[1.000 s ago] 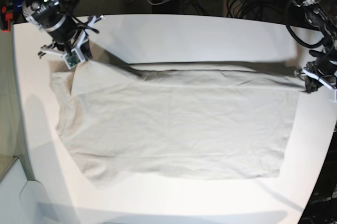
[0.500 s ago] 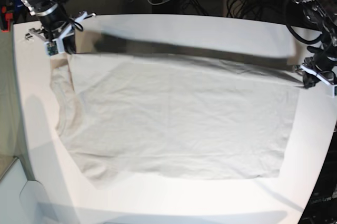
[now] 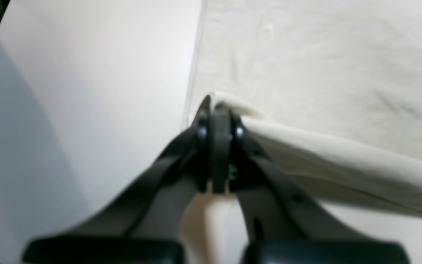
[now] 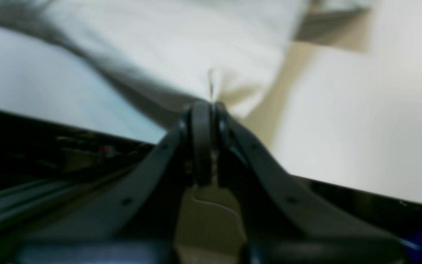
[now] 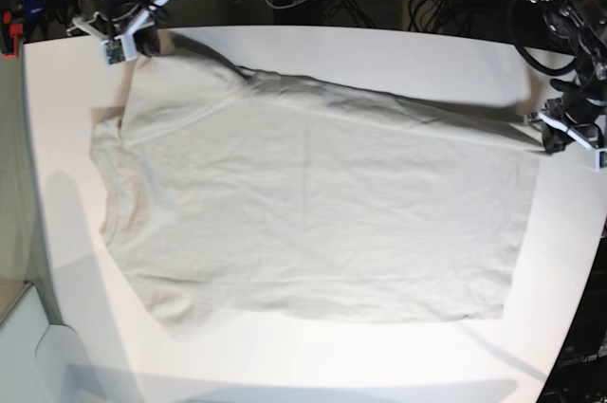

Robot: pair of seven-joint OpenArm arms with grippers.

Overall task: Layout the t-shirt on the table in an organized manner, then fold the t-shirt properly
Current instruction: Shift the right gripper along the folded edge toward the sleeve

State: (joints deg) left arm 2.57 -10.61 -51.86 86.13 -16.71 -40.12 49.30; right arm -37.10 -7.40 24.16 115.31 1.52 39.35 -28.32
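T-shirt spread lengthwise across the table

The t-shirt lies on the white table, long axis left-right, sleeves toward base-view left; left gripper and right gripper pinch its far corners.

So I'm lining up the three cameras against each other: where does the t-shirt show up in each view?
Base: the t-shirt covers the middle of the table, pinched at its far corners by the right gripper and left gripper.
Left wrist: it fills the upper right, its folded edge running into the shut jaws.
Right wrist: blurred, upper centre, a corner clamped.
Shared landmark: the white table beside the cloth.
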